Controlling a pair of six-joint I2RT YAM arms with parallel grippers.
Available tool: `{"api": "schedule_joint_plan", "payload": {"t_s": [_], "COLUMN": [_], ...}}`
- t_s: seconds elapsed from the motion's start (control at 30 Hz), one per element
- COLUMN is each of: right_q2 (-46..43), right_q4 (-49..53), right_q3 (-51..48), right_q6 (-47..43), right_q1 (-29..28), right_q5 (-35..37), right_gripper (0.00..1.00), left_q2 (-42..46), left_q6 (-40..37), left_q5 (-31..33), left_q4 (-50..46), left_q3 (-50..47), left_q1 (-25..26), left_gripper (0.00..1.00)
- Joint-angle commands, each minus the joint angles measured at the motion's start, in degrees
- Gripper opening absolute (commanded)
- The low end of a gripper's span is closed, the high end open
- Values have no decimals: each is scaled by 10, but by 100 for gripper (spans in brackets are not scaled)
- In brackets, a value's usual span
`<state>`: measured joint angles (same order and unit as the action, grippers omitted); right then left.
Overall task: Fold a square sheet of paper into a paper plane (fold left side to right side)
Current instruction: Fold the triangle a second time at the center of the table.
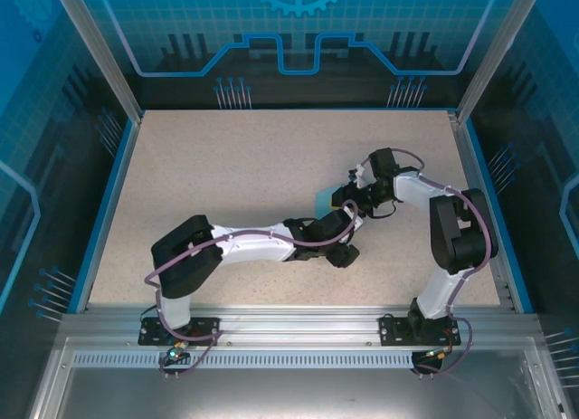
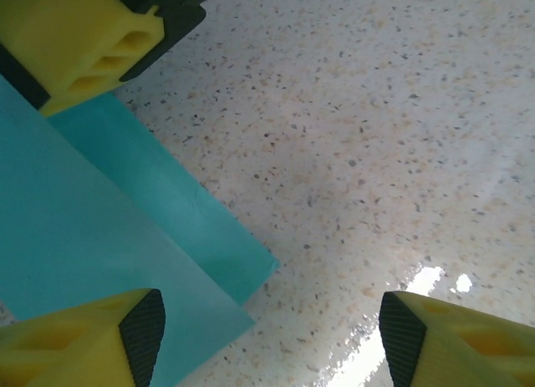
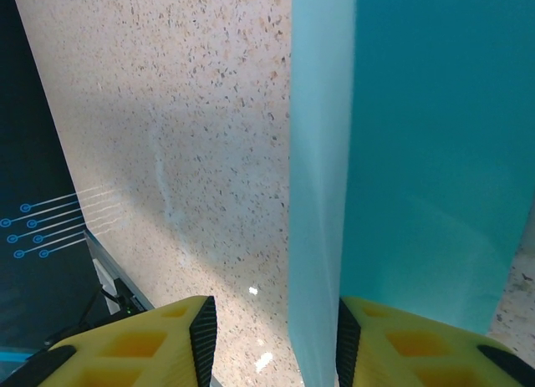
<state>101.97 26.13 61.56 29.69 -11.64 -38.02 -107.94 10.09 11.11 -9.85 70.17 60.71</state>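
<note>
The light-blue sheet of paper lies on the speckled table where the two arms meet, mostly hidden under them in the top view. In the left wrist view the paper shows two overlapping layers with offset corners. My left gripper is open over the sheet's corner, its left finger above the paper and the right one over bare table. In the right wrist view a paler raised strip of the paper runs between the fingers, close to the right finger. My right gripper is open.
The right gripper's yellow finger reaches into the upper left of the left wrist view, just above the paper. A blue rim borders the table. The dark enclosure wall stands left of the right gripper.
</note>
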Motion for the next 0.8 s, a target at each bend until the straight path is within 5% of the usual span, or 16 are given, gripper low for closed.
{"api": "schedule_joint_plan", "payload": {"t_s": [0.0,0.13,0.47,0.77], "right_q2": [4,5,17,27], "right_q4": [16,18,35,55], "right_q3": [15,16,23,35], "right_q6": [10,11,-1,-16], "right_q1": [-10,-12,-12,-15], "right_q5": [-15,-12,6,23], "right_gripper": [43,43,43,43], "left_q2": [-25,-40,-18,2], "left_q6": [-10,-11,-13,-13], "left_q5": [52,66,71,78], "left_q4": [-50,-62,-66,-81], "left_q3": [33,48,43,42], "left_q1": [7,10,12,12], "left_gripper": [71,67,30,11]}}
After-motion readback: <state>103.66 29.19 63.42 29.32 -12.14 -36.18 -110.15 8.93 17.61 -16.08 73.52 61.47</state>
